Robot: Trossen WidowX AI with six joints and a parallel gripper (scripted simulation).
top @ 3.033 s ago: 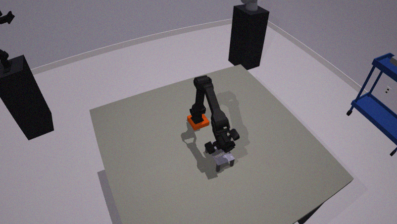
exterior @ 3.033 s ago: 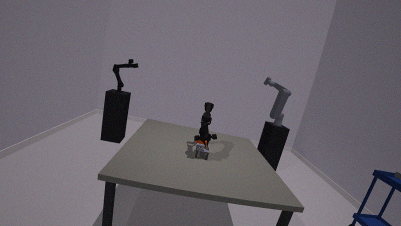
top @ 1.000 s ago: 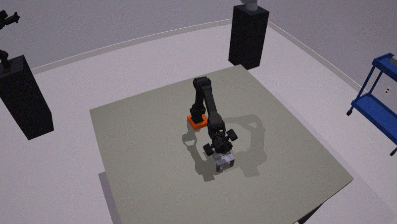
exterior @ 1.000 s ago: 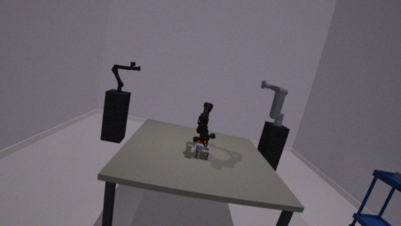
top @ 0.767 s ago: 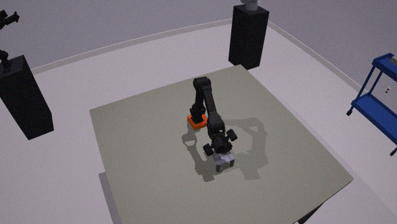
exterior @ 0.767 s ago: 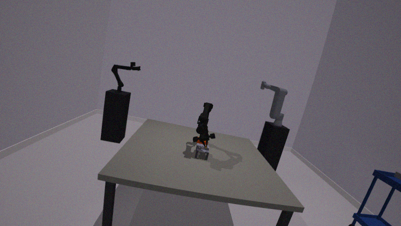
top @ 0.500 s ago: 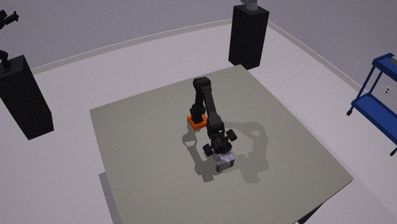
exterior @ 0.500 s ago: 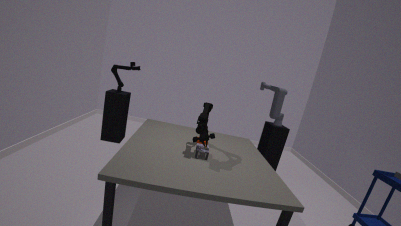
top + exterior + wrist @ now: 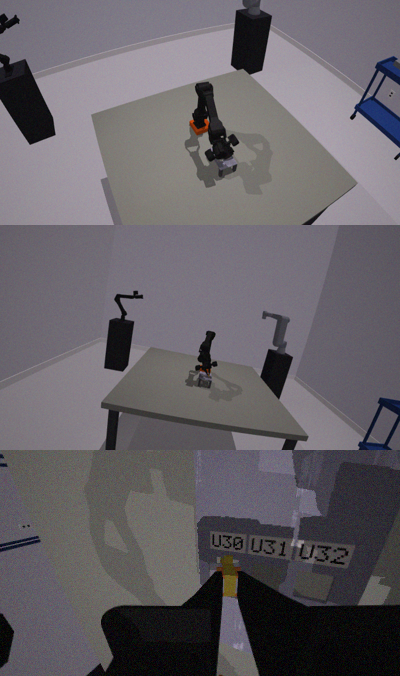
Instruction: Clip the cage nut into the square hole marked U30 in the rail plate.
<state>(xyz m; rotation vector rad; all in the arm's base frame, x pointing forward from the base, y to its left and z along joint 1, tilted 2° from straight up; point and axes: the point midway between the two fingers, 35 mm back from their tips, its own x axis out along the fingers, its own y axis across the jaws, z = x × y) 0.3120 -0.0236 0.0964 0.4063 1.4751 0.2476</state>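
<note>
Cage nut [image 9: 229, 578], one, apparently between one gripper's [image 9: 230, 581] two fingertips.

On the left in the exterior view, a slim black robot arm [image 9: 6, 62] [image 9: 120, 304] stands on a black pedestal [image 9: 26, 103] [image 9: 118, 345], and a pale grey arm [image 9: 254, 8] [image 9: 281, 332] tops another dark pedestal [image 9: 250, 42] [image 9: 277, 373] at the right. Nearer — beyond the table's right side — is a blue two-tier cart [image 9: 369, 87] [image 9: 373, 421]; the top view also shows a wall outlet [image 9: 391, 93] beside its frame.
</note>
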